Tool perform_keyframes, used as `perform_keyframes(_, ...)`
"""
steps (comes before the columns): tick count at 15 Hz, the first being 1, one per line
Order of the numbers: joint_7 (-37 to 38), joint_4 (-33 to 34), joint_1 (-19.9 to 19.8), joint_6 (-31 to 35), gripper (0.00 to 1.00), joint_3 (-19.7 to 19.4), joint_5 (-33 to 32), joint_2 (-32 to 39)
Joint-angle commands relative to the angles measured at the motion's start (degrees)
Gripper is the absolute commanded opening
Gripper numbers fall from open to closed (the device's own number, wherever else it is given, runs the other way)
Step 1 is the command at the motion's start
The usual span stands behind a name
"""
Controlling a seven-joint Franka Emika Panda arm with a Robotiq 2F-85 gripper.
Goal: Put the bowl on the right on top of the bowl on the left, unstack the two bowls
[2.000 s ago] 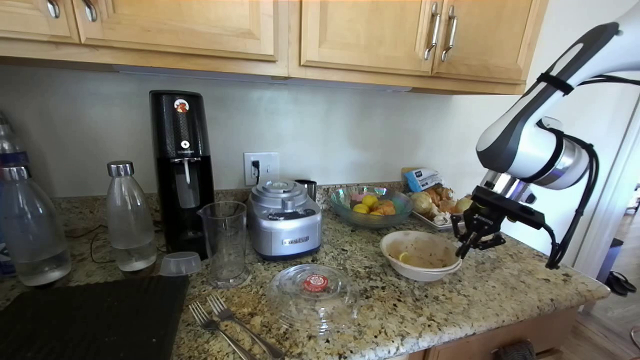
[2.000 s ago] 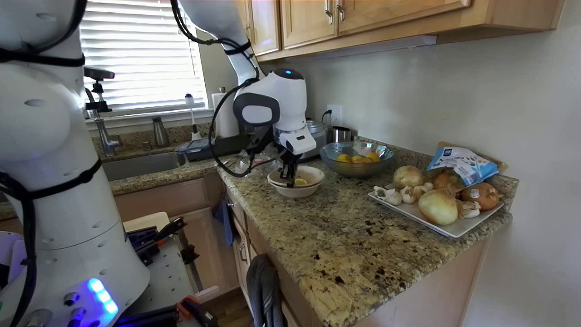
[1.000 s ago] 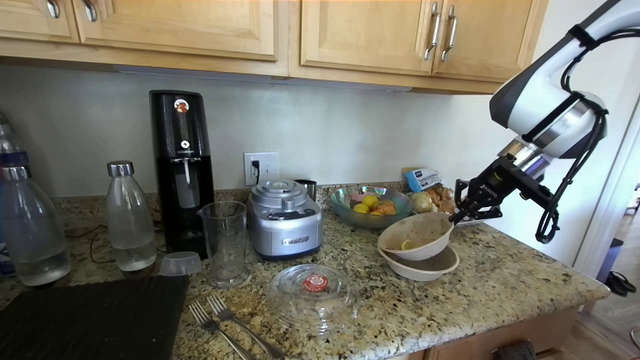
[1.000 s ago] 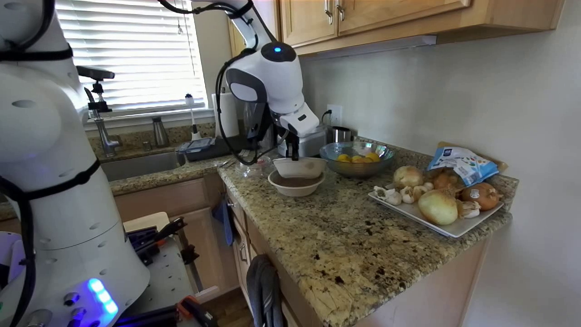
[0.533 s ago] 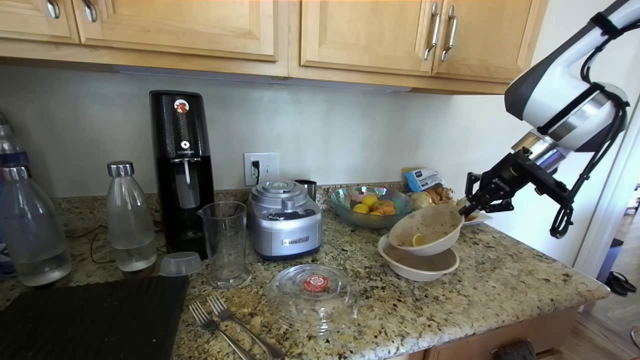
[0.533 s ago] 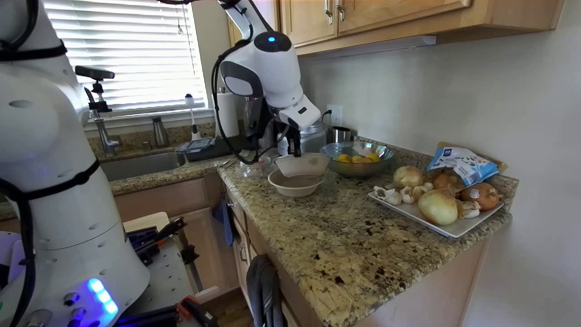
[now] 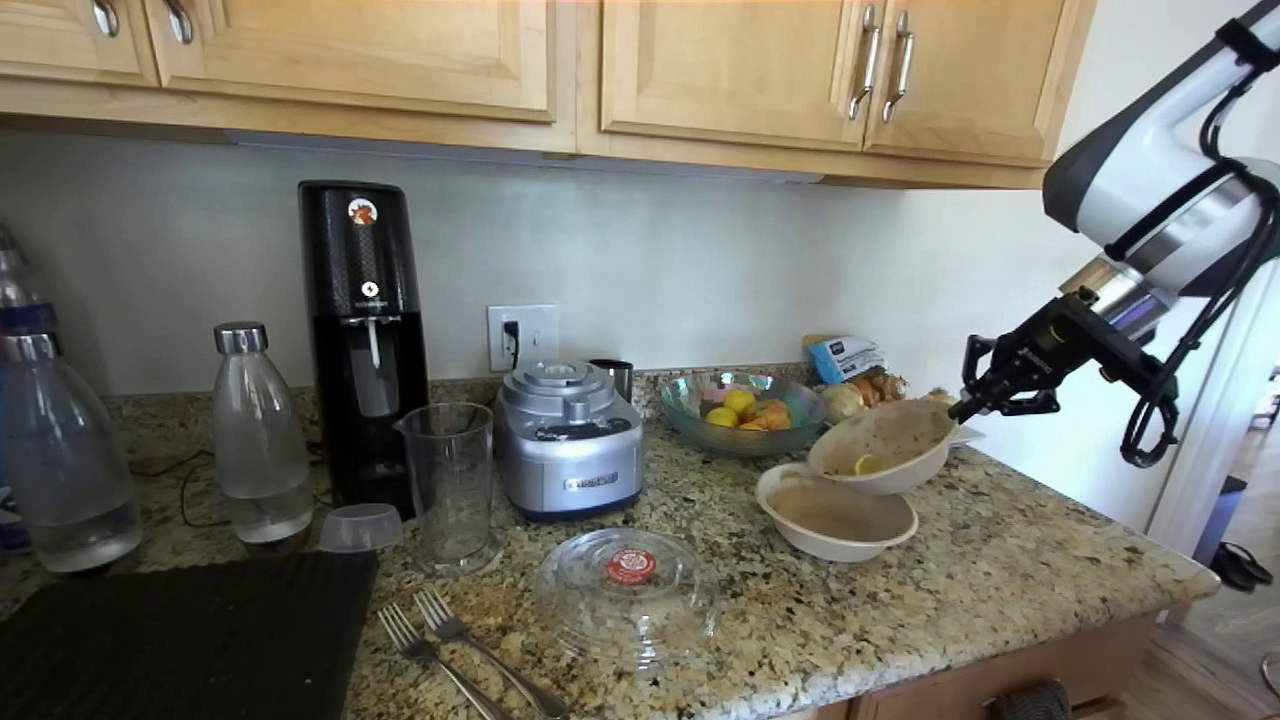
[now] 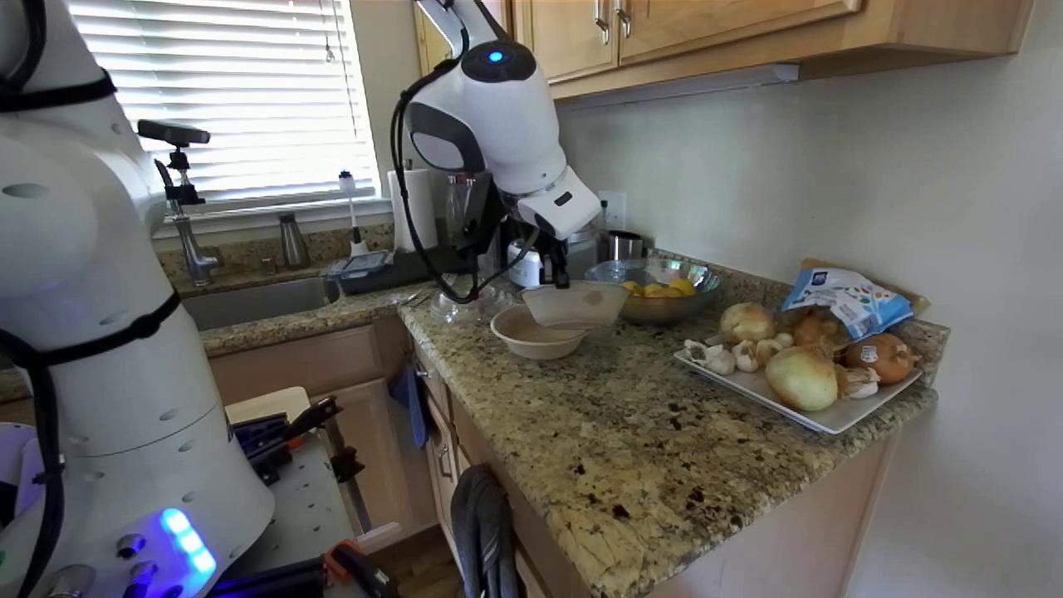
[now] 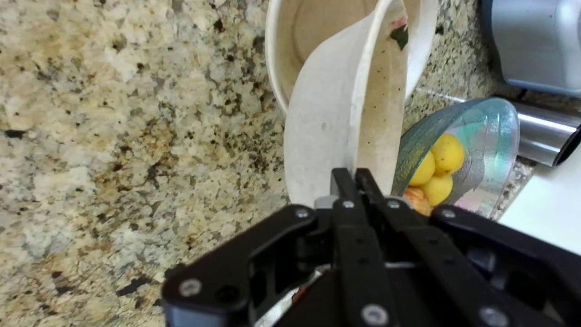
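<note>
Inv., L to R per an exterior view: forks [image 7: 453, 630], qty 2, far L of your claw [image 7: 958, 409] & below it; food processor [image 7: 572, 445], well L of claw; clear lid [image 7: 605, 600], L of claw, lower; glass fruit bowl [image 7: 697, 434], L of claw, farther back; lower bowl [image 7: 838, 518], upright on counter [image 7: 1000, 565], just L of & below claw; upper bowl [image 7: 902, 445], hung from claw, tilted, gripped rim high, far side dipping toward lower bowl (contact: can't tell), lemon slice [image 7: 864, 464] inside; claw itself, drawn in to the thickness of upper bowl's rim & clamped on it, per wrist view. Chg. vs. approx. 1 sec ago: you've drawn upper bowl R w/ claw, partly off lower bowl, in both exterior views; lower bowl hasn't budged. Meaning: stacking looks done, unstacking prob. under way, not complete; you likely need to get upper bowl fully past lower bowl, level it & set it on counter, apart. Risk, est.: w/ that tilt, lemon slice may slide out the low side.
</note>
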Motion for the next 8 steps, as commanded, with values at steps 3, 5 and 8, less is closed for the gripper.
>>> perform_keyframes(3, -3.99, -2.79, -2.23, -0.08, 0.05, -3.32, 6.27, -6.21)
perform_keyframes(5, -5.41, -3.47, -2.42, 0.23, 0.05, -4.10, 8.31, -7.24)
perform_keyframes(8, -9.65, -5.14, -2.36, 0.98, 0.04, -4.67, 12.99, -8.80)
